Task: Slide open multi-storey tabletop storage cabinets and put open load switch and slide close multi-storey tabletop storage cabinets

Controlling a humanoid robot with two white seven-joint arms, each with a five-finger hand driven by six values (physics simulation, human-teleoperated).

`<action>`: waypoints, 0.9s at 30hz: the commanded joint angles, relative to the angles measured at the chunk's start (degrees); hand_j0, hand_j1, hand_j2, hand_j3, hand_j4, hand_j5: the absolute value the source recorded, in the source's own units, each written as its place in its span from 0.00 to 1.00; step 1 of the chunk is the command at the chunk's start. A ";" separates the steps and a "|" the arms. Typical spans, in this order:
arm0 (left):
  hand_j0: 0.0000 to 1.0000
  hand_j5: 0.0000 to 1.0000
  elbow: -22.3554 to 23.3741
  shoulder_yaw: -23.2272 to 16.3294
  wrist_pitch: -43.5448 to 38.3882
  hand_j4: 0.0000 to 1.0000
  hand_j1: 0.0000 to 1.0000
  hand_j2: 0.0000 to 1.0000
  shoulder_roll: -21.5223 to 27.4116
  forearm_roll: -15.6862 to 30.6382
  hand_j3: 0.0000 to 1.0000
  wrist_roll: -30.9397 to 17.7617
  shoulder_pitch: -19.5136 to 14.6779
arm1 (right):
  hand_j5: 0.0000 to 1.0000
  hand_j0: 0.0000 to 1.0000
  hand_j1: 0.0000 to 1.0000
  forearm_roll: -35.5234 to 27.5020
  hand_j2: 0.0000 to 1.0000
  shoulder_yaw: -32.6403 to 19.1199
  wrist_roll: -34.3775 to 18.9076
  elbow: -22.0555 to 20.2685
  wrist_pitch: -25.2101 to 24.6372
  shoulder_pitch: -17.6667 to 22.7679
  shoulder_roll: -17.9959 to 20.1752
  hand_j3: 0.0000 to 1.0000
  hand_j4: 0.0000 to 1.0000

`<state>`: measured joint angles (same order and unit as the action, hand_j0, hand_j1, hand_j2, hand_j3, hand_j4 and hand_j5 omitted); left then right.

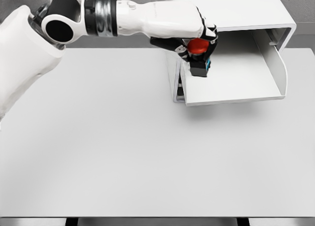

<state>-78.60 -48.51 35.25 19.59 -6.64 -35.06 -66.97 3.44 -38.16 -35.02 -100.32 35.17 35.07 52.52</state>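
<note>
There, one load switch (198,56) in left hand (189,39), above one open drawer (231,80).

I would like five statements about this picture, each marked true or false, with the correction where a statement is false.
1. The left hand holds the load switch. True.
2. The drawer of the storage cabinet is pushed fully shut. False: it is slid out, and its tray is open to view.
3. The switch has a red part on top and a black body below. True.
4. The switch already lies on the floor of the drawer. False: it is in the hand, over the drawer's left side.
5. The right arm reaches across the table. False: no right arm is in view.
</note>
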 commanded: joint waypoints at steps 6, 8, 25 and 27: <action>0.24 0.24 10.40 -1.67 -0.25 0.24 0.24 0.24 -7.55 -7.60 0.24 0.06 -0.18 | 0.55 0.55 0.55 0.25 0.55 8.10 0.02 -0.40 -0.17 -2.20 2.50 0.55 0.55; 0.24 0.24 11.10 -1.67 -0.25 0.24 0.24 0.24 -8.25 -9.10 0.24 0.06 -0.18 | 0.56 0.56 0.56 0.25 0.56 8.45 0.02 -0.40 -0.17 -3.69 2.59 0.56 0.56; 0.87 0.87 13.21 -1.58 -0.25 0.87 0.87 0.87 -8.60 -8.39 0.87 0.06 -0.44 | 0.56 0.56 0.56 0.17 0.56 23.66 0.02 -0.49 -0.17 -20.13 6.89 0.56 0.56; 0.89 0.89 13.12 -1.58 -0.25 0.89 0.89 0.89 -8.69 -8.39 0.89 0.06 -0.44 | 0.56 0.56 0.56 0.17 0.56 27.09 0.02 -0.49 -0.17 -22.67 6.90 0.56 0.56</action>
<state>-66.00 -50.11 35.46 10.78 -10.64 -35.47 -67.41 3.93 -13.39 -35.01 -100.79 35.13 12.04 58.82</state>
